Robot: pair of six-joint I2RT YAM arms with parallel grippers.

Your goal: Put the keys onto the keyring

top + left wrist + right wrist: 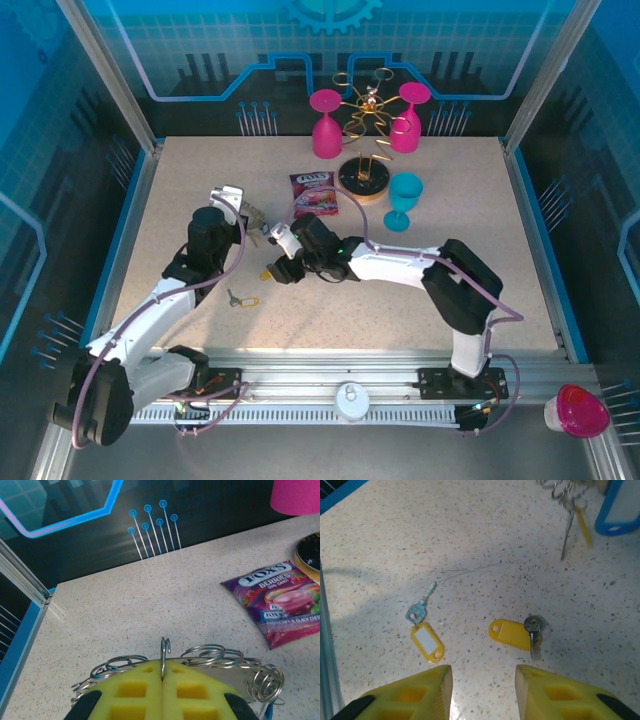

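Grey keyring (240,675) rimmed with small wire loops (212,655).

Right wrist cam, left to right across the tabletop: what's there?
key with windowed yellow tag → key with plain yellow tag → hanging key bunch → blue tag

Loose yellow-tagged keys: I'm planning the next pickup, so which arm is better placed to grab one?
Right. The right pincer is open, both yellow-tagged keys lying just ahead of it; the left pincer is shut on the keyring, so it is occupied.
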